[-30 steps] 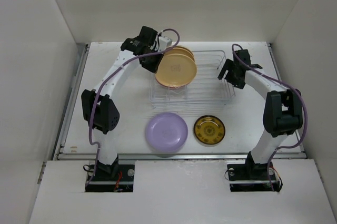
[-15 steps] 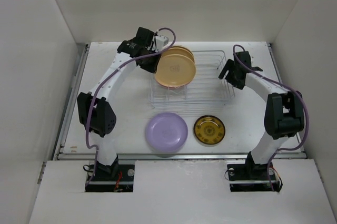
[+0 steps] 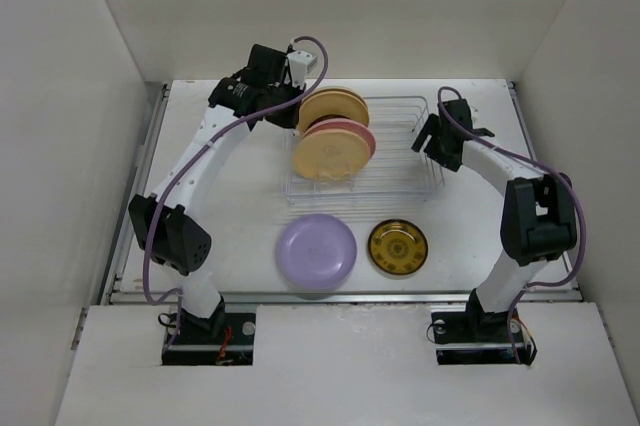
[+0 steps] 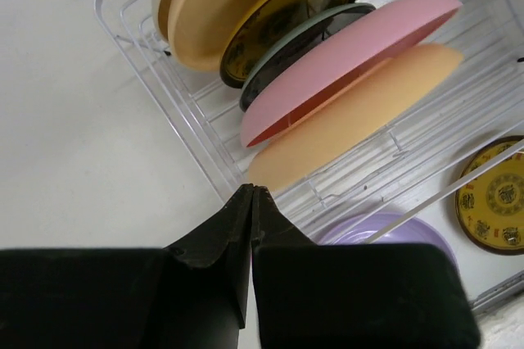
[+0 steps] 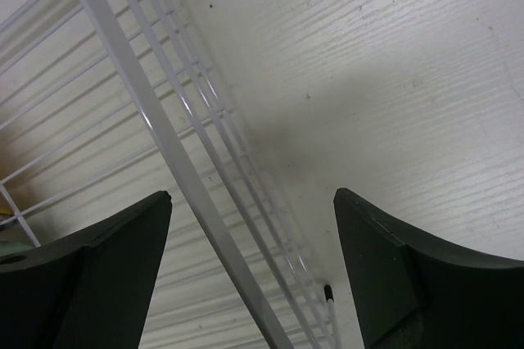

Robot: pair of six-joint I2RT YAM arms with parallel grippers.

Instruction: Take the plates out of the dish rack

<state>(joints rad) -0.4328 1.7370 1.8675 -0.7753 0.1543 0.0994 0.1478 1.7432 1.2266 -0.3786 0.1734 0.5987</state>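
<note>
Dish rack (image 3: 395, 181) sits mid-table toward the far edge. Standing in it, front to back, are a tan-orange plate (image 4: 352, 120), a pink plate (image 4: 352, 54), two dark patterned plates (image 4: 286, 25) and more pale ones behind. A lavender plate (image 3: 316, 251) and a yellow patterned plate (image 3: 397, 247) already lie flat by the near edge of the table (image 3: 230, 196). Your left claw (image 4: 251, 193) is pinched fully closed with nothing in it, hanging over the rack's left side near the front plates. Your right claw (image 5: 252, 195) is spread wide astride the rack's right-hand rim wire, gripping nothing. The tan-orange plate is likely next, since it is frontmost and easiest to reach. Spread the left claw before you descend; coming down closed would only knock the rim. Take the plate at its top edge, one finger on each face. It and the pink plate appear to meet low down, so lift straight up along the divider wires, not forward, or the pink one may tip after it. Consider closing the right claw on the rim wire to steady the rack during the pull. Set the plate down flat on bare table near the front edge, beside the two already there, not on them.
</note>
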